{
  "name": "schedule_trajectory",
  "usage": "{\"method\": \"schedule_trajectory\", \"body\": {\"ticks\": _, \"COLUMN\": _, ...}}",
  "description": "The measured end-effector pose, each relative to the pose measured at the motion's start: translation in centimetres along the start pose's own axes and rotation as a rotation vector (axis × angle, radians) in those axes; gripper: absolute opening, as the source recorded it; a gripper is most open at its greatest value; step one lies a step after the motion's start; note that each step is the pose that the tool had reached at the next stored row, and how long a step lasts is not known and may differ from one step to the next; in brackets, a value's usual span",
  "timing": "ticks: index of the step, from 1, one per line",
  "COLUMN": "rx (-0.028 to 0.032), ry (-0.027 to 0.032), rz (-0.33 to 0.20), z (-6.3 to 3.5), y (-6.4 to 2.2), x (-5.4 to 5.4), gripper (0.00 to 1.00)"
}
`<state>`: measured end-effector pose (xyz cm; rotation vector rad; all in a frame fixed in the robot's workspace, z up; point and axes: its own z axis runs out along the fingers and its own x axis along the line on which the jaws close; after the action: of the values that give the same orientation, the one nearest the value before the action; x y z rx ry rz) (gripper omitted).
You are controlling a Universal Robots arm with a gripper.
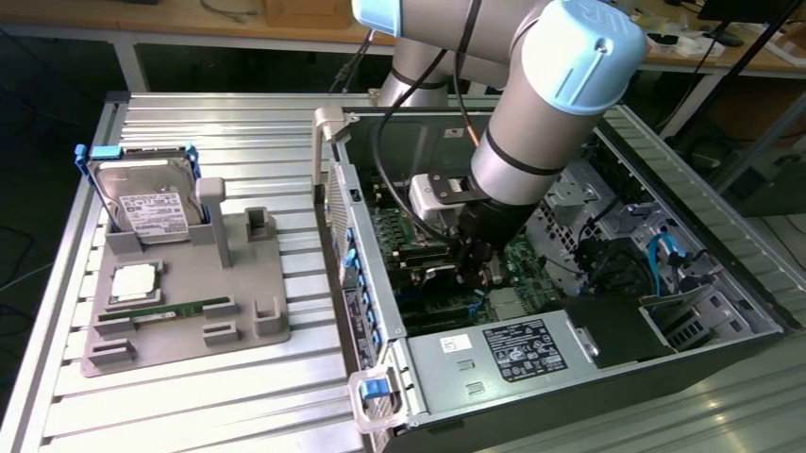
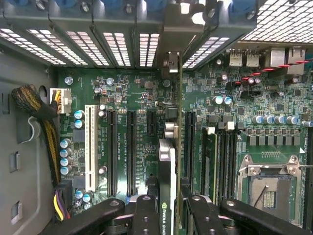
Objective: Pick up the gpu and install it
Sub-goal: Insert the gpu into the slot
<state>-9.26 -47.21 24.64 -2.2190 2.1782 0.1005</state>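
Reaching straight down into the open computer case (image 1: 377, 311), the arm (image 1: 542, 113) holds its gripper (image 1: 478, 253) low over the motherboard (image 2: 122, 98). The wrist view shows its black fingers (image 2: 146, 215) squeezing the gpu (image 2: 167, 166), which stands on edge over the board's middle. Its label reads NVIDIA QUAD. The exterior view shows a hard drive (image 1: 149, 203) in a gray holder (image 1: 189, 330) near the table's (image 1: 252, 406) edge on the exterior view's left.

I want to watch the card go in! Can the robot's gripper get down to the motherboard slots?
Probably yes. The gripper, shut on the gpu, hangs inside the open computer case over the black slots of the motherboard, and nothing seems to block the way.
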Motion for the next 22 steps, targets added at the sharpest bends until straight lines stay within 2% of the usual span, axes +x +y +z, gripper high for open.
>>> {"method": "schedule_trajectory", "body": {"ticks": 7, "rx": 0.0009, "ry": -0.0018, "rz": 0.000, "z": -0.13, "y": 0.00, "x": 0.0, "gripper": 0.27}}
{"method": "schedule_trajectory", "body": {"ticks": 8, "rx": 0.0016, "ry": -0.0034, "rz": 0.000, "z": -0.38, "y": 0.00, "x": -0.1, "gripper": 0.27}}
{"method": "schedule_trajectory", "body": {"ticks": 10, "rx": 0.0003, "ry": -0.0004, "rz": 0.000, "z": -1.22, "y": 0.03, "x": -0.1, "gripper": 0.27}}
{"method": "schedule_trajectory", "body": {"ticks": 22, "rx": 0.0023, "ry": -0.0007, "rz": 0.000, "z": -1.24, "y": 0.20, "x": -0.1, "gripper": 0.27}}
